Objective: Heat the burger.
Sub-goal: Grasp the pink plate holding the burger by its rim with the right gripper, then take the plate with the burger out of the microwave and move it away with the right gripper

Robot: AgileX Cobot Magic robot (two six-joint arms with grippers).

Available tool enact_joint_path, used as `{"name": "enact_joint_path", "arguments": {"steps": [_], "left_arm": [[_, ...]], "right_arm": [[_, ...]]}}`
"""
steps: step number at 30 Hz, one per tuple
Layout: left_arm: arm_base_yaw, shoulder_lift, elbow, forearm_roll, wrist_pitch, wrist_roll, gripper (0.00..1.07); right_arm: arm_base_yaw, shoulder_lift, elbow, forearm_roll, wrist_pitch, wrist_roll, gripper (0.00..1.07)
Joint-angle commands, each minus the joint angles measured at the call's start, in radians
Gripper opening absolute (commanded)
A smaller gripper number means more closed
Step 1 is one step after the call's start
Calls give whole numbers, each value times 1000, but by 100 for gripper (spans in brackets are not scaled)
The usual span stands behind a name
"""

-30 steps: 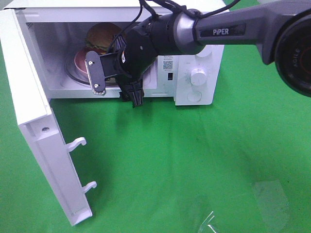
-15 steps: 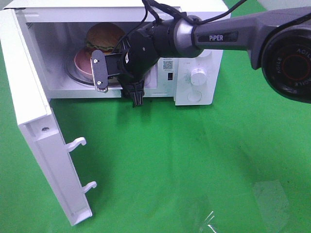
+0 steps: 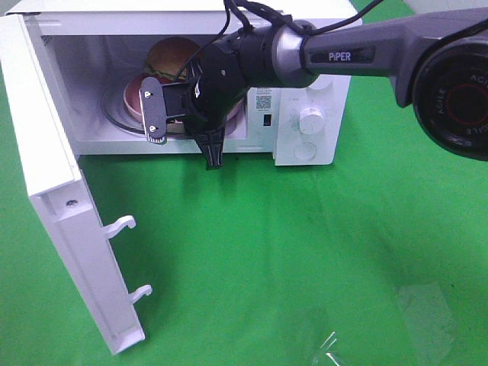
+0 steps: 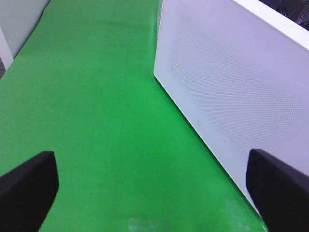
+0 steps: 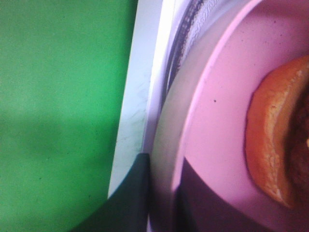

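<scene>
The burger (image 3: 171, 55) sits on a pink plate (image 3: 136, 95) inside the open white microwave (image 3: 313, 122). My right gripper (image 3: 155, 114) reaches into the oven's mouth at the plate's near edge. In the right wrist view the plate's (image 5: 222, 121) rim runs between the two dark fingers, and the right gripper (image 5: 164, 203) is shut on it, with the burger's bun (image 5: 273, 145) just beyond. My left gripper (image 4: 152, 183) is open and empty over the green cloth, beside the outer face of the microwave door (image 4: 231, 87); it does not show in the high view.
The door (image 3: 61, 198) swings wide toward the front left, its two latch hooks (image 3: 126, 223) pointing right. The glass turntable (image 5: 164, 125) lies under the plate. Clear plastic wrap (image 3: 423, 305) lies on the green cloth at the front right.
The right gripper's jaws have closed onto the plate's rim. The burger and plate have shifted a little to the right inside the oven. The left gripper has stayed open.
</scene>
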Motion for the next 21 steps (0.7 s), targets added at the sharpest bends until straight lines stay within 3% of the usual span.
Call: {"name": "enact_joint_path", "arguments": {"steps": [1, 16, 21], "left_arm": [[2, -3, 3, -1, -1, -2, 98], [2, -3, 3, -1, -1, -2, 98], [2, -3, 3, -1, -1, -2, 98]], "right_arm": [[-4, -17, -7, 10, 40, 14, 0], [19, -29, -2, 19, 101, -51, 0], [21, -76, 64, 22, 58, -127, 0]]}}
